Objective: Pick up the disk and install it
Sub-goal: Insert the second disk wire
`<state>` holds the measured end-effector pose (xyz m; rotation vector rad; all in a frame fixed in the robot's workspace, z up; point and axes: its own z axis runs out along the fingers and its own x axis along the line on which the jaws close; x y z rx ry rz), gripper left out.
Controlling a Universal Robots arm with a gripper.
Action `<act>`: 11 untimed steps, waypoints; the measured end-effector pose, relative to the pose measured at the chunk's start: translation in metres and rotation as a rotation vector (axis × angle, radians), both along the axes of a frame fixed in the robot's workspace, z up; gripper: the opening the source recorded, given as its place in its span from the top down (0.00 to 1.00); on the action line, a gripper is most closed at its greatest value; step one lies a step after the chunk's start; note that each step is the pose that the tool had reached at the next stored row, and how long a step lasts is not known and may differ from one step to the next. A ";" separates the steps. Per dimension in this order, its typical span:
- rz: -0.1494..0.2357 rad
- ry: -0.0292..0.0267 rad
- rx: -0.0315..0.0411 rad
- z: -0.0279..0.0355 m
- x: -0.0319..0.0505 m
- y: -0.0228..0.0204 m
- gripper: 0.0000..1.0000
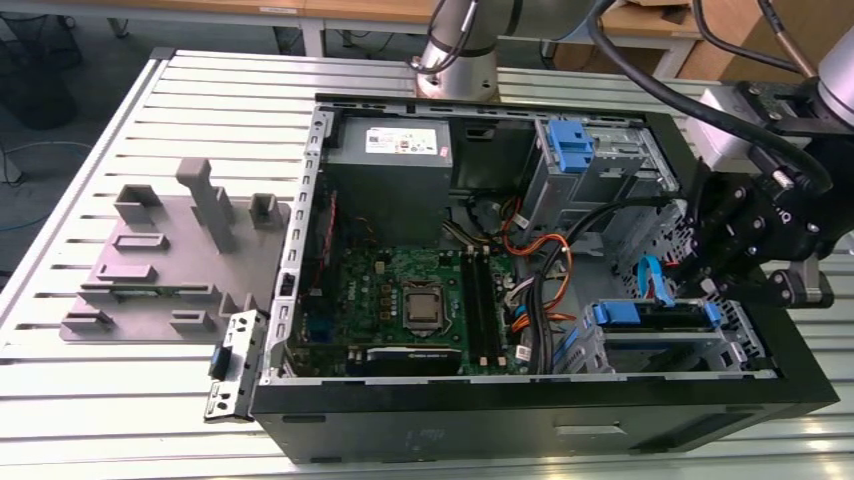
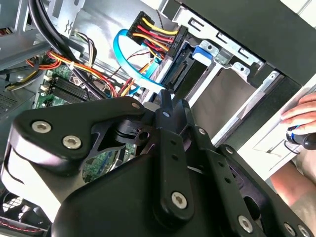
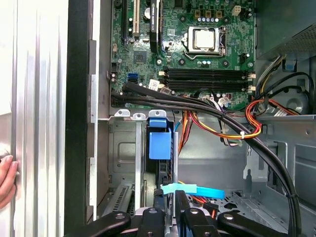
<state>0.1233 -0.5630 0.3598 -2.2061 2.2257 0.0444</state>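
My black claw (image 1: 727, 262) hangs at the right of the exterior view, low inside the open black computer case (image 1: 534, 425), just above the drive cage in the lower right. The disk (image 1: 650, 316), a flat silver metal hard drive with blue plastic carrier rails, sits in that cage, its blue tab facing the green motherboard (image 1: 400, 300). I judge the task nearly finished: the drive looks seated, though I cannot confirm it is fully home. In the first wrist view the disk (image 3: 160, 143) stands edge-on at centre, with my claw (image 3: 170, 217) at the bottom edge straddling a light blue flat cable (image 3: 192, 189); whether my fingers grip anything I cannot tell, since linkages hide the tips. A person's hand (image 3: 6, 180) rests at the left edge on the ribbed metal counter (image 3: 34, 98).
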 end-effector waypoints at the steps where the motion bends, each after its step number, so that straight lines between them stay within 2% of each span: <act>1: 0.000 0.0000 0.0001 -0.0003 0.0008 0.0002 0.76; 11: 0.000 0.0000 0.0003 -0.0031 0.0097 0.0049 0.76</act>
